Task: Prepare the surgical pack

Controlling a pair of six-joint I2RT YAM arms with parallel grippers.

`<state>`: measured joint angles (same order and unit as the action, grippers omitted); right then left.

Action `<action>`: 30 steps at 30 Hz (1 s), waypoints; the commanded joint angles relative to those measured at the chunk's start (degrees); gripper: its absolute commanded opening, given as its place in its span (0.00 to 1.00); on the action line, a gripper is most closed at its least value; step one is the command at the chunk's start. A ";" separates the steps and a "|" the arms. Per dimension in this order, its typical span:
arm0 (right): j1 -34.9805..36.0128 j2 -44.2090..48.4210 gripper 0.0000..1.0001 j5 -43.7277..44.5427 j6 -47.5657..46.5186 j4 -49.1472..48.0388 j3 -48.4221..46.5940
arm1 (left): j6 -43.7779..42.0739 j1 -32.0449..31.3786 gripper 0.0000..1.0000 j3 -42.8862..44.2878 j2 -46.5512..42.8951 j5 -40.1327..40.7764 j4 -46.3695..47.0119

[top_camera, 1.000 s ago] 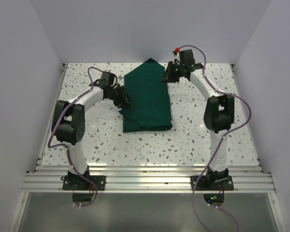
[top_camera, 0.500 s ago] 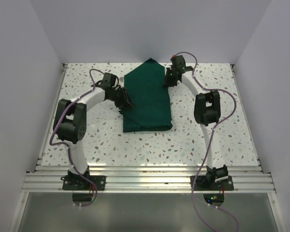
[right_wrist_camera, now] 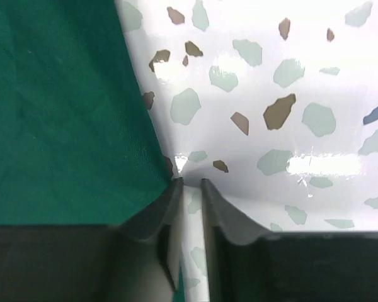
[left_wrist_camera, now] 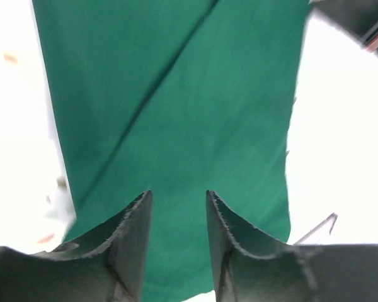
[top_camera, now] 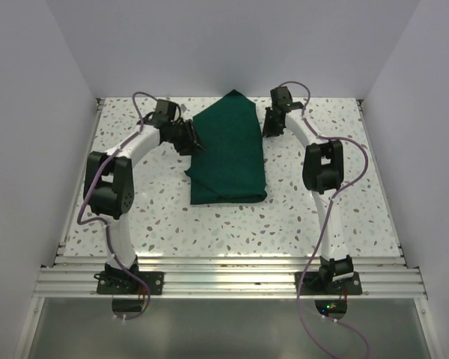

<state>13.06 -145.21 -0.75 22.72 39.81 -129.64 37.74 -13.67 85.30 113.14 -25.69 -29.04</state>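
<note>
The surgical pack (top_camera: 228, 153) is a dark green cloth, folded into a long bundle, lying flat on the speckled tabletop (top_camera: 322, 209) between the two claws. No tray, instruments or packets are visible.

The left claw (left_wrist_camera: 176, 211) is at the left edge of the cloth. Its fingers (left_wrist_camera: 133, 236) are open by a moderate gap, and the green cloth lies under them and ahead of them. I see nothing held between them.

The right claw (right_wrist_camera: 190, 184) is at the right edge of the cloth. It is almost closed, with only a thin slit, and bare tabletop shows in that slit. The cloth lies to the left of this claw, its edge reaching the left fingertip, and bare tabletop lies ahead and to the right.
</note>
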 commanded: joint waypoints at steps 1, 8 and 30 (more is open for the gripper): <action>0.12 4.40 0.25 2.34 -2.15 -2.09 -0.88 | -2.93 1.63 0.45 8.11 3.12 2.05 1.17; 0.48 -1.39 0.52 -0.74 -2.15 -6.76 -8.34 | -2.32 1.72 0.48 20.51 13.41 1.70 2.75; 1.00 -7.29 0.34 -2.42 2.86 -14.50 -11.42 | 7.17 3.65 0.46 21.67 23.44 0.20 10.67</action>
<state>13.82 -154.56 -5.34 24.62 26.59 -141.53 43.03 -11.09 105.49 135.50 -25.36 -20.32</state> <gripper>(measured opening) 0.369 0.462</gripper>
